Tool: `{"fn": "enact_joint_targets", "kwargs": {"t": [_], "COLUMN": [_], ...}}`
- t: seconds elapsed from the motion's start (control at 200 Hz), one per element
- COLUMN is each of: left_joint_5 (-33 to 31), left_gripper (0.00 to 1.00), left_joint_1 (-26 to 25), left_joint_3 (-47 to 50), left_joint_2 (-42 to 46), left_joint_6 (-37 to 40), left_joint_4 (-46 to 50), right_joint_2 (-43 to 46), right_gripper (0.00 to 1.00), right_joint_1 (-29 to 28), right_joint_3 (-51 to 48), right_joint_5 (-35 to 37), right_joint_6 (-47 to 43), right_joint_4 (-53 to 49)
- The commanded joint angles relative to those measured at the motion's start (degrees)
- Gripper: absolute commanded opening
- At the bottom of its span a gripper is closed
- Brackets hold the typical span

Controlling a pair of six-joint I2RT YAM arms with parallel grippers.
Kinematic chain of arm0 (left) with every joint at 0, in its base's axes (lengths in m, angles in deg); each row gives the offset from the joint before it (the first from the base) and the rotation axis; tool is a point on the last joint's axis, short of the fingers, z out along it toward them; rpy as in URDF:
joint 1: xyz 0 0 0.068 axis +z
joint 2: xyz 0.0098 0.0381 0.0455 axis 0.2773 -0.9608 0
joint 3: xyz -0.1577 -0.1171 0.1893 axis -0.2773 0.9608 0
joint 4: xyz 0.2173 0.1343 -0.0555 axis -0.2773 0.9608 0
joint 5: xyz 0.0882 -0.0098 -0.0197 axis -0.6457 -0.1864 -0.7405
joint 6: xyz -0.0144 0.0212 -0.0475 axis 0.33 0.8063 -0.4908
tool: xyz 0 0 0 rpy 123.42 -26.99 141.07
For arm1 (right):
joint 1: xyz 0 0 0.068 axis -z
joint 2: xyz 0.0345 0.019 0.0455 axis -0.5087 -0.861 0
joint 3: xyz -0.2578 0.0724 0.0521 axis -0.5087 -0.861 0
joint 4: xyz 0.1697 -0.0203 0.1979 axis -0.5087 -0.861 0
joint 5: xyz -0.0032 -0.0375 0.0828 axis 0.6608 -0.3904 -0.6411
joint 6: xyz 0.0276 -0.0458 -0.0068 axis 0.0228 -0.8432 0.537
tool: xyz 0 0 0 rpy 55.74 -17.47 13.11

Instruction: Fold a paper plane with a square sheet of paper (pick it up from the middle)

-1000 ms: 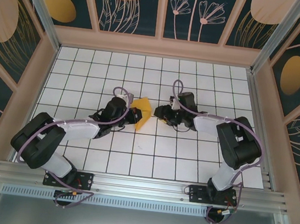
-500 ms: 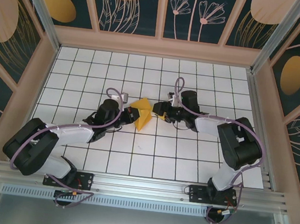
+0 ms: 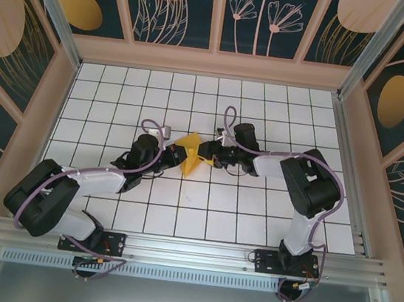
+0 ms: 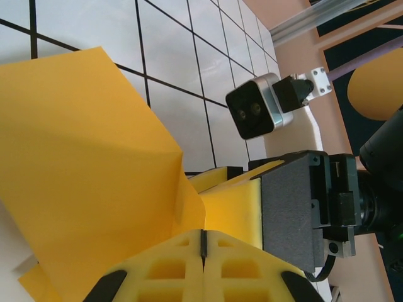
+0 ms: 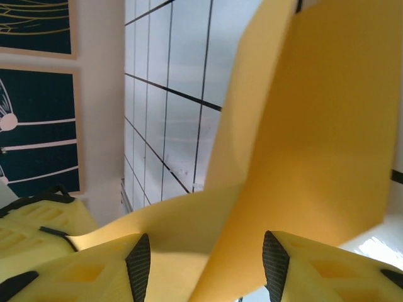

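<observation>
Right pincer (image 3: 204, 155) moved left, its fingers now straddling the sheet of paper (image 3: 191, 150) at its right edge. Left arm (image 3: 102, 176) stretched out, elbow dropped left.

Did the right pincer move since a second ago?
Yes. The right pincer slid left across the white grid table, closer to the orange paper.

Top external: paper sheet (image 3: 191, 152) is small, but its folds can be made out. Its side edges are covered by left gripper (image 3: 177, 155) and right gripper (image 3: 204, 153).
Left wrist: sheet runs off the left and bottom edges. The pinch point is hidden behind the gripper's pressed-together fingers (image 4: 165, 265), which are cut off at the bottom.
Right wrist: sheet is cut by the top and right edges. Finger contact with it is unclear.
</observation>
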Motion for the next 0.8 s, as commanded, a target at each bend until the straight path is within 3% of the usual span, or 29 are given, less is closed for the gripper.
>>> {"fn": "enact_joint_targets", "kwargs": {"t": [0.0, 0.32, 0.58, 0.68, 0.796], "left_joint_5": [0.73, 0.33, 0.25, -0.33, -2.20], "left_gripper": [0.05, 0.05, 0.06, 0.12, 0.27], "left_joint_1": [0.62, 1.47, 2.07, 2.16, 2.27], "left_joint_3": [1.01, 1.73, 2.15, 2.02, 1.07], "left_joint_2": [0.75, 0.15, -0.92, -1.05, -0.37], "left_joint_6": [-0.93, -1.84, -2.85, -2.60, -1.34], "left_joint_4": [-2.79, -2.09, -1.42, -0.24, 3.70], "right_joint_2": [-1.64, -2.66, -3.04, -2.45, -0.65], "right_gripper": [0.52, 0.41, 0.20, 0.12, 0.06], "right_joint_1": [-0.22, -0.26, -0.26, -0.26, -0.26], "right_joint_3": [1.41, 1.18, 2.04, 2.49, 2.83], "right_joint_5": [-1.83, -1.30, -0.22, 1.64, 5.38], "right_joint_6": [0.75, 2.37, 2.16, 1.72, 0.32], "right_joint_4": [5.04, 7.59, 5.52, 3.33, -0.72]}}
